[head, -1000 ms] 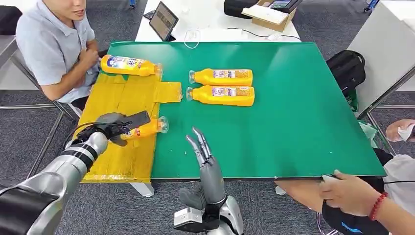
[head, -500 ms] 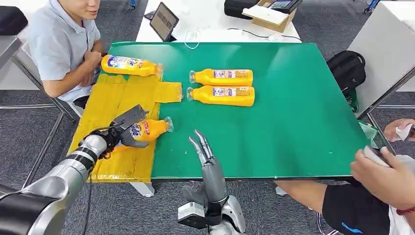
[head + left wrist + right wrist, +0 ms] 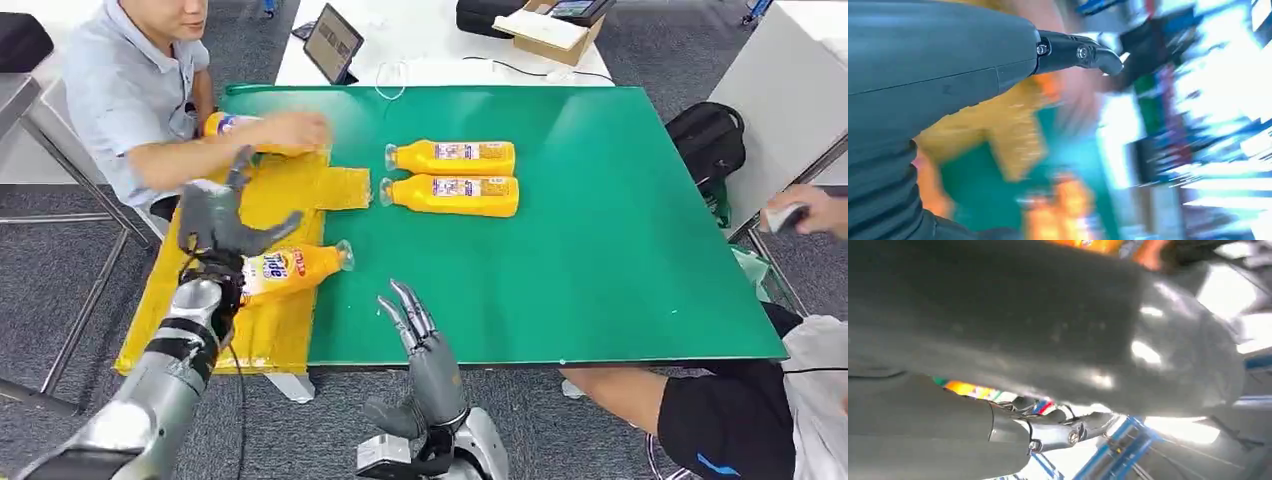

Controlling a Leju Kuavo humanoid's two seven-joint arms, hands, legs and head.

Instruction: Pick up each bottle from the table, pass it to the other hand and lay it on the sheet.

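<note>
An orange bottle lies on its side at the near right edge of the yellow sheet, its cap pointing right over the green table. My left hand hovers just left of and above it, fingers spread, holding nothing. In the blurred left wrist view that left hand is a grey mass. My right hand stands open at the table's near edge, fingers stretched forward. Two more orange bottles lie side by side mid-table. A person's hand rests on another bottle at the sheet's far end.
A seated person is at the table's far left, arm stretched over the sheet. Another person sits at the near right corner. A tablet and a box stand on the white table beyond.
My left hand has let go of the bottle and lifted off with fingers spread; the bottle now lies on the sheet. The seated person's hand has reached onto the far bottle.
</note>
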